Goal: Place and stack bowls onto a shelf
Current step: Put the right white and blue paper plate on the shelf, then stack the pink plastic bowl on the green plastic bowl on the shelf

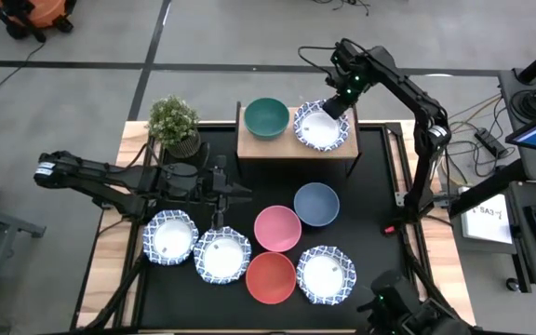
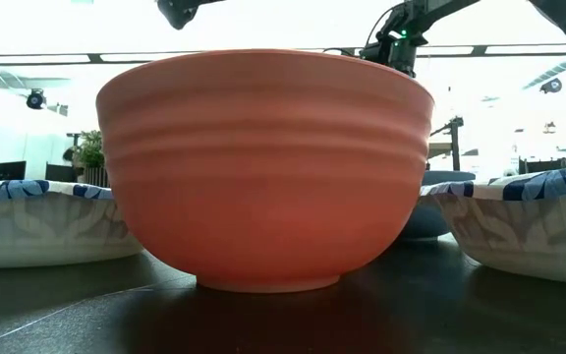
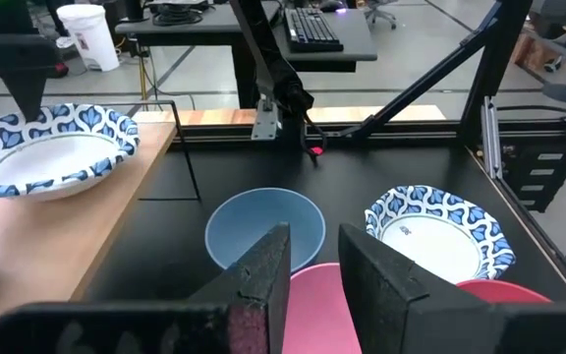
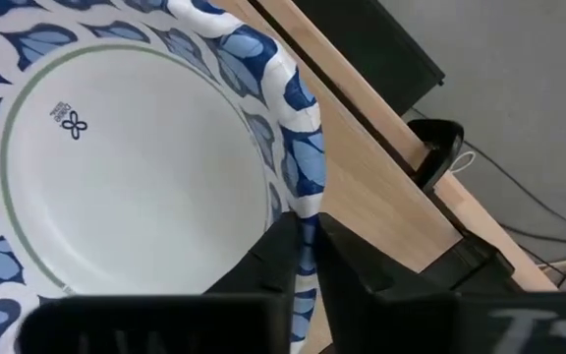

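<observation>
Bowl [image 4: 136,167] with the blue-patterned rim sits on the shelf [image 1: 249,144] beside the green bowl [image 1: 265,117], my right pincer [image 4: 306,258] clamped on its rim; releasing crookedly could tip it off the edge.

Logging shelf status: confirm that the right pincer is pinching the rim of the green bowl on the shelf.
Wrong bowl. The right pincer pinches the rim of the blue-patterned white bowl on the shelf; the green bowl sits untouched beside it, per the high and right wrist views.

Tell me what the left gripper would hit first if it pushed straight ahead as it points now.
Probably the pink bowl, right past the left gripper; the blue bowl sits just beyond. Height is unclear, so it might pass over the rim.
</observation>
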